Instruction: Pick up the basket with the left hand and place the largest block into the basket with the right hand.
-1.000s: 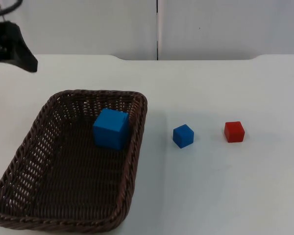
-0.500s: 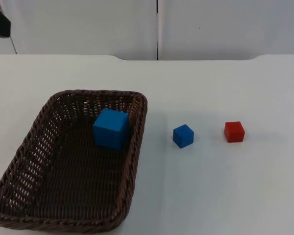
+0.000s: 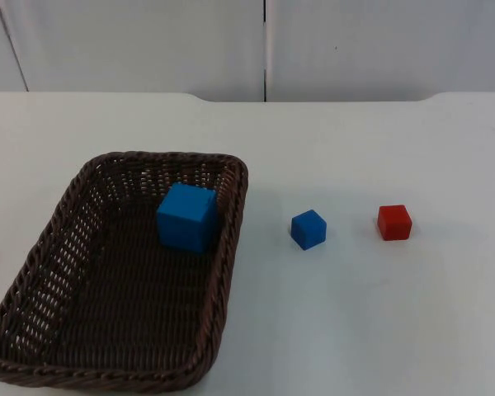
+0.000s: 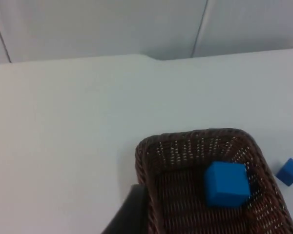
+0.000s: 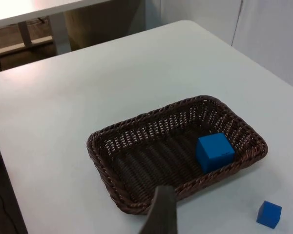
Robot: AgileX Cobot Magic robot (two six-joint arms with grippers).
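Three blocks in the scene, and the largest — a big blue cube (image 3: 186,216) — already sits inside the dark brown woven wicker basket (image 3: 33,272), against its far right wall near the corner. The basket rests flat on the white worktop (image 3: 379,313), its long axis running from the near edge away toward the grey partition wall (image 3: 148,41). A small blue cube (image 3: 308,228) stands just beside the basket on its right, and a small red cube (image 3: 394,222) lies further right, apart from it.

From the left wrist view we look down on the basket (image 4: 146,156) from the far left side; a black fingertip of the left tool (image 4: 129,214) stands near the rim. From the right wrist view the basket (image 5: 102,161) lies well ahead, with the big cube (image 5: 214,151) at its far end and the small blue cube (image 5: 269,214) outside the rim; a dark fingertip of the right tool (image 5: 161,212) shows there. We cannot tell whether either tool is spread or pressed together — one fingertip each is all we get.

Our reading: the placing is done, and both arms stand off the work. If any move remains, it turns on the left arm, which is the nearer to the basket's far left rim. Open worktop surrounds the basket on its left and far sides; the near rim lies close to the worktop's near edge.
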